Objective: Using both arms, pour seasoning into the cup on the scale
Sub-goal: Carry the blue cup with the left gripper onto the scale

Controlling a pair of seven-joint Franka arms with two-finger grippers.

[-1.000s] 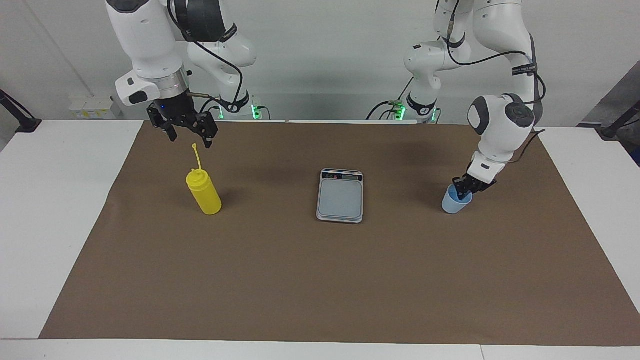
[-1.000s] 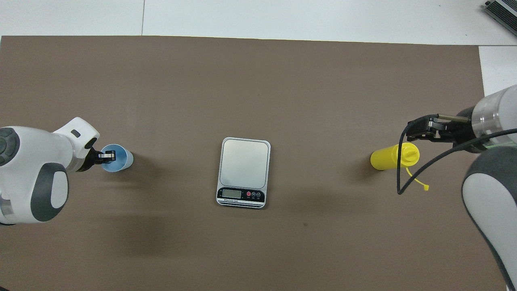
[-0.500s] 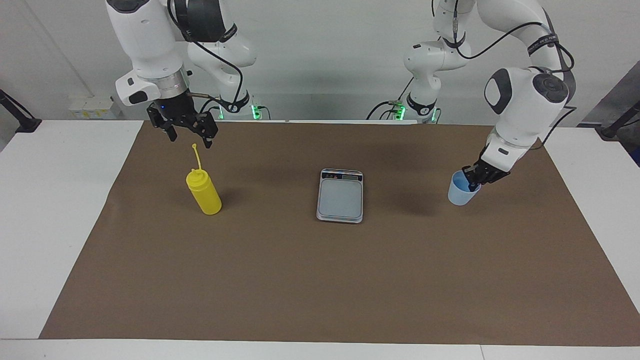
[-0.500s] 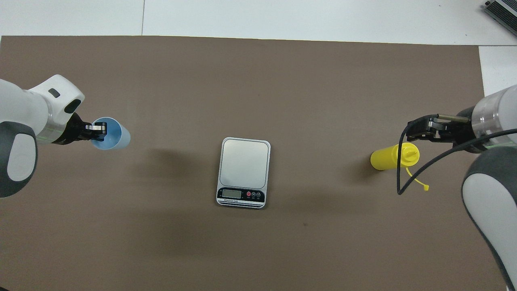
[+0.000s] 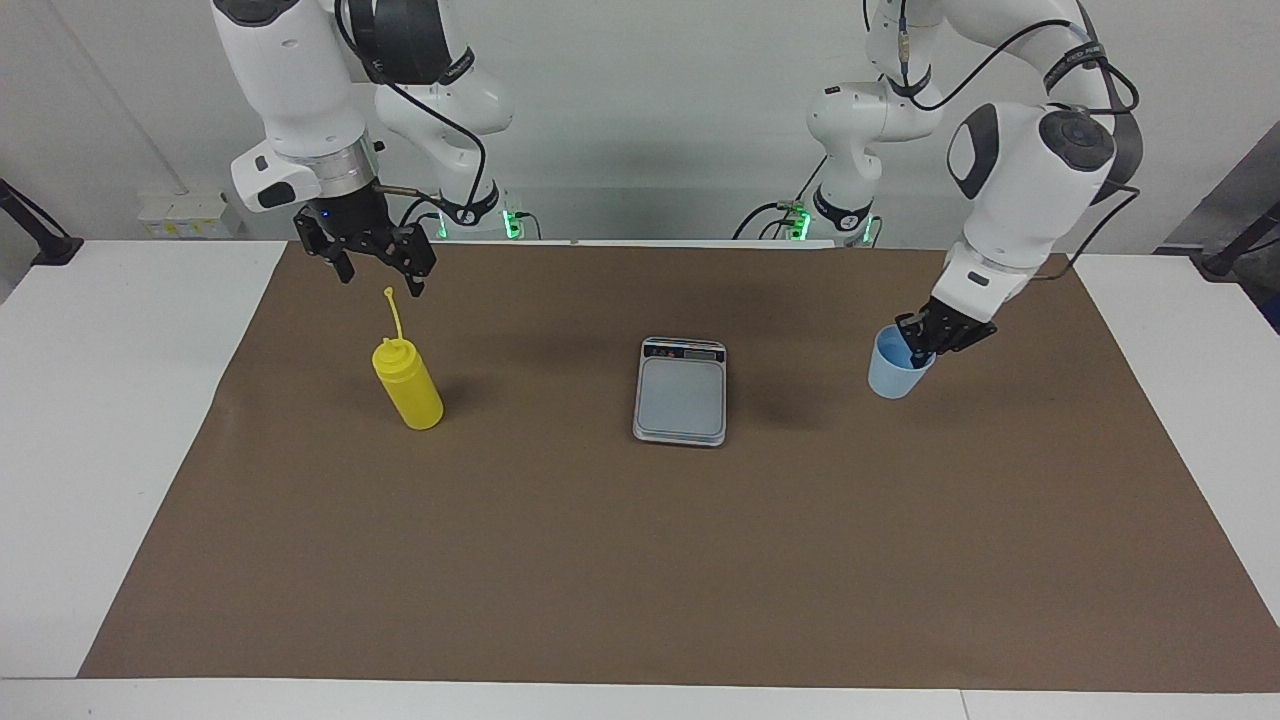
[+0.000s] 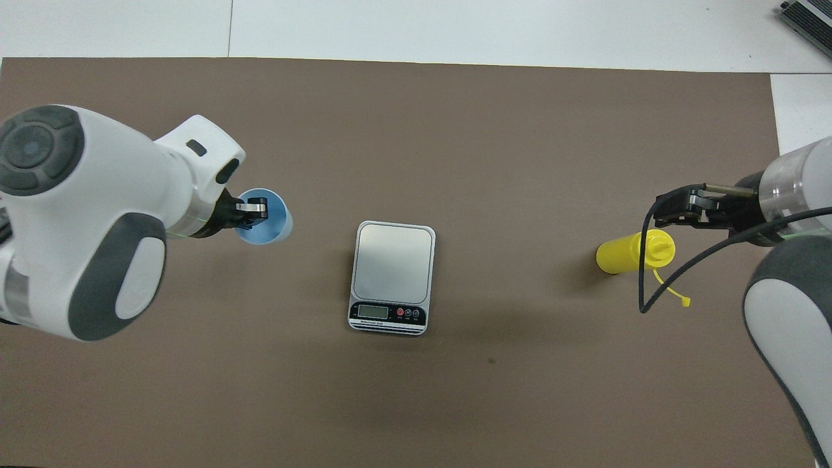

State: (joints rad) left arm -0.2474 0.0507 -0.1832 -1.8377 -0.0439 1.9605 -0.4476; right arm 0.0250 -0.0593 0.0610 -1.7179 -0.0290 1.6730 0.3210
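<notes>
here the left gripper [image 5: 918, 352] pinches the cup [image 5: 897, 367] by its rim, raised over the mat [image 5: 640, 560]. the right gripper [image 5: 372, 264] hangs open above the bottle [image 5: 408, 385]; the scale [image 5: 681, 391] sits between

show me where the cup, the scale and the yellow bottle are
cup [image 5: 889, 379], facing view, on its outer wall below the rim
scale [image 6: 392, 264], overhead view, on the middle of its weighing plate
yellow bottle [image 5: 411, 392], facing view, on the middle of its body
</notes>
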